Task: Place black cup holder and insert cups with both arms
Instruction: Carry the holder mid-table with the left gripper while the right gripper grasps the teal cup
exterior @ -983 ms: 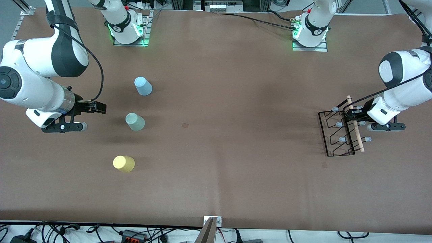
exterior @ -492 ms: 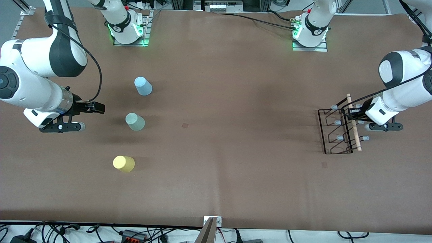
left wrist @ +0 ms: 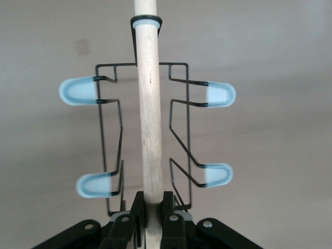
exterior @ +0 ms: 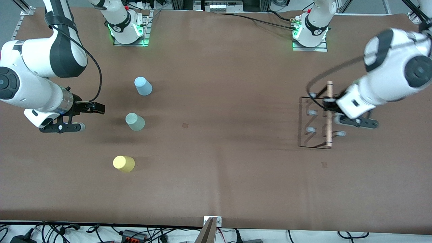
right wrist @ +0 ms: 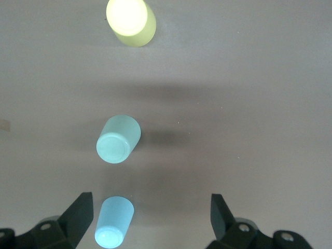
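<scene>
My left gripper is shut on the wooden rod handle of the black cup holder and holds it in the air over the left arm's end of the table. In the left wrist view the fingers clamp the rod between the capped pegs. The light blue cup, grey-green cup and yellow cup stand on the table toward the right arm's end. My right gripper is open and empty beside the grey-green cup, apart from it. The right wrist view shows all three cups: blue, grey-green, yellow.
The brown table has both arm bases along the edge farthest from the front camera. Cables and a metal bracket lie at the edge nearest to it.
My left arm has lifted the cup holder and carried it toward the table's middle, turning it. The right arm and the cups have stayed almost still.
</scene>
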### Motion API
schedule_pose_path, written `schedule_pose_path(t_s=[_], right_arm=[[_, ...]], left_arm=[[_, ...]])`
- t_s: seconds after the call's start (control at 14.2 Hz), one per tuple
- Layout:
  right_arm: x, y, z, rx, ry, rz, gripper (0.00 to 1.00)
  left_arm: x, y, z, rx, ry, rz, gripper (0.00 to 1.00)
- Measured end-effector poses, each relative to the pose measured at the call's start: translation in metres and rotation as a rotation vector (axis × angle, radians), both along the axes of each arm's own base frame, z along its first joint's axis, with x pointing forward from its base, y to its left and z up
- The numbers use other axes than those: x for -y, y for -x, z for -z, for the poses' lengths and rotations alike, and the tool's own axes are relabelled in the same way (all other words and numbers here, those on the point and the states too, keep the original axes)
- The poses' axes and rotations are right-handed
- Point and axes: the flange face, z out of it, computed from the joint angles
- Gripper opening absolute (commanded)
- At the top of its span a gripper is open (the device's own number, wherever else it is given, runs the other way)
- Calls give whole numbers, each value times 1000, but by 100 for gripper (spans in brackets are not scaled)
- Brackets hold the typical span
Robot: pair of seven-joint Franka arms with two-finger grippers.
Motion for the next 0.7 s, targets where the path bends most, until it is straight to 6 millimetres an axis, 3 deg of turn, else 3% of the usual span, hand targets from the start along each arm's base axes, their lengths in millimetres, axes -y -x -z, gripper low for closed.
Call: schedule_pose_path(t_s=[0.21,0.35,0.56,0.7], right_arm=[[-19,-5,23,-3,8,16,100],[-42,-6,49,-22,20,34,100],[-58,-2,86,-47,31,35,100],[-58,8,112,-50,33,40,100]], left_arm=[[87,14,-34,20,26,-3,1],[140,21,-37,10,51,-25,1],[226,33,-17,-37,97,-63,1],[269,33,8,-41,152,-85,1]])
